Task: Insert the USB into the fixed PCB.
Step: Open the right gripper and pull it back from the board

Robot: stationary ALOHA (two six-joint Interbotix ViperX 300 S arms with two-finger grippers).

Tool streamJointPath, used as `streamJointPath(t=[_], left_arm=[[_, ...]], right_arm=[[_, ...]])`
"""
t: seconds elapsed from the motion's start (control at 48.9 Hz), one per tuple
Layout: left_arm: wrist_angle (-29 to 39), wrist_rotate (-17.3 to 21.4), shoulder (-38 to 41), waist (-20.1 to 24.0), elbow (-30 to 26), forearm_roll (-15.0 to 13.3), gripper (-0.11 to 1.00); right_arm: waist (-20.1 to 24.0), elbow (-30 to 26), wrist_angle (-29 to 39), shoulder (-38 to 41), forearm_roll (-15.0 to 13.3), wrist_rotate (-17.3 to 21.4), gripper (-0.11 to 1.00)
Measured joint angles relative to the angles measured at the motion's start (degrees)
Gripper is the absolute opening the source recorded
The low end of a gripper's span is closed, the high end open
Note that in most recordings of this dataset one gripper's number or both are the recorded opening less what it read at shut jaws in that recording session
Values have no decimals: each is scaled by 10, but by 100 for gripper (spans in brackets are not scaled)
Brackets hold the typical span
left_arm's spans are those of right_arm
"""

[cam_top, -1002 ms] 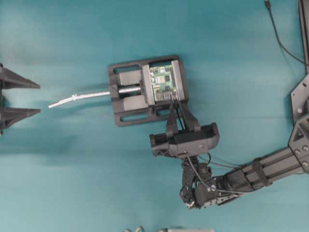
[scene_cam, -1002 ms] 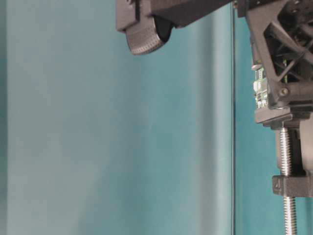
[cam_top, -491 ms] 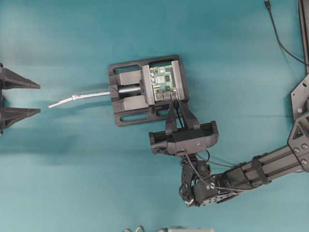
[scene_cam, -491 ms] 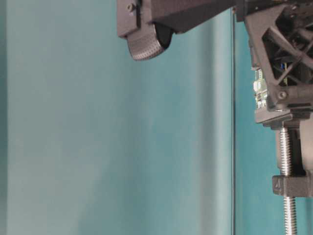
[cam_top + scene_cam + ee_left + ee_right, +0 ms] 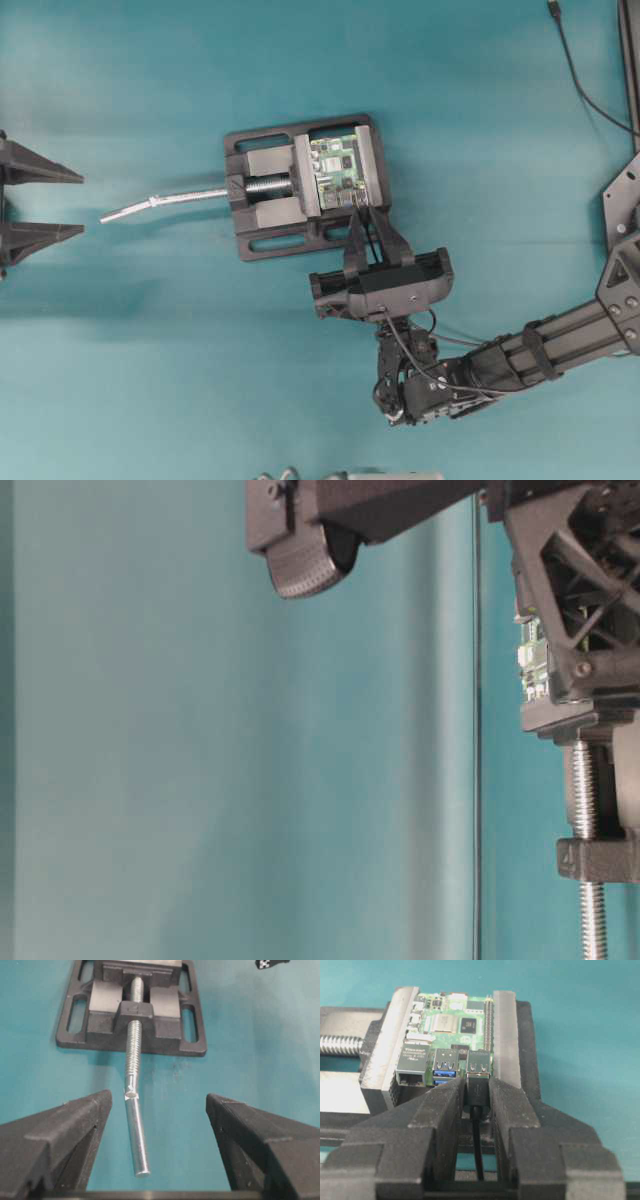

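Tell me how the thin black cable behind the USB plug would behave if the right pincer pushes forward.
The thin black cable looks slender, so it would probably flex rather than push. The USB itself seems rigid, and the right pincer is shut on its body, so force likely goes straight toward the fixed PCB. The plug is small, so it may slip.

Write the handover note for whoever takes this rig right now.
Left gripper: open, empty, idle off the vise's screw handle.
Right gripper: shut on the USB, cable trailing back between the fingers.
PCB: clamped in the vise.
Done: plug picked up and lined up at the right-hand port, tip at its mouth.
Left: push it fully home, though depth is hard to judge, then release.
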Motion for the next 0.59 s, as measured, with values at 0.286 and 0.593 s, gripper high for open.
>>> streamJointPath(t=[0.286,0.593], left_arm=[[0,0,-1,0,0,0,92],[0,0,-1,0,0,0,92]], right_arm=[[-1,2,2,0,2,-1,28],[-7,4,2,1,8,-1,49]])
